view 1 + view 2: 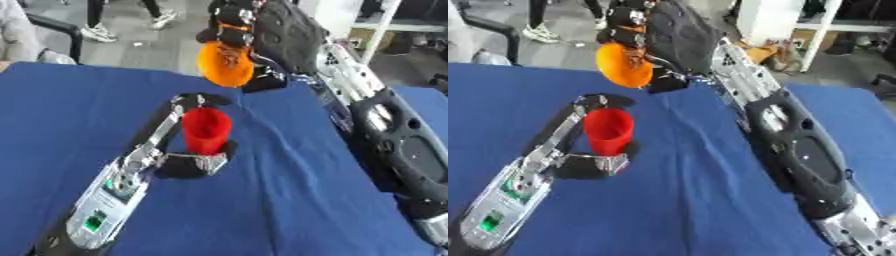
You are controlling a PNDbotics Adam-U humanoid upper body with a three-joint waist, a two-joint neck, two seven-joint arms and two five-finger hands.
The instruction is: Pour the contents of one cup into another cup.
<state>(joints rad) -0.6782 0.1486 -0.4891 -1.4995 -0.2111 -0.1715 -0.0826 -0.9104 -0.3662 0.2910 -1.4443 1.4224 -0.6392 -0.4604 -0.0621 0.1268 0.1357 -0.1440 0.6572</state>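
I am taking the red cup (206, 130) as my landmark: it is held upright above the blue table (289, 200), mouth up, with nothing visible inside from this angle. My left hand (188, 142) is holding it, fingers running up its far-left side and the thumb curling in at its base, so I am reading that hand as wrapped around the red cup low down. Beyond the red cup and above it, past the far table edge, my right hand (636, 30) is holding the orange cup (625, 65) aloft, its fingers closing around the upper part of the wall; the orange cup is tipping so that its mouth is facing me and down. It is well apart from the red cup and not over its opening, so I am judging the pour either finished or not yet lined up; I cannot tell which, and I am seeing no contents falling. Both cups are looking like thin plastic: light, smooth, likely slippery against the fingers and easy to squash near the rim. I am therefore favouring a hold around the mid-wall, where the taper is giving the fingers something to sit against, and keeping the holding hand low on the red cup, since so light a cup is likely to tip at a nudge.
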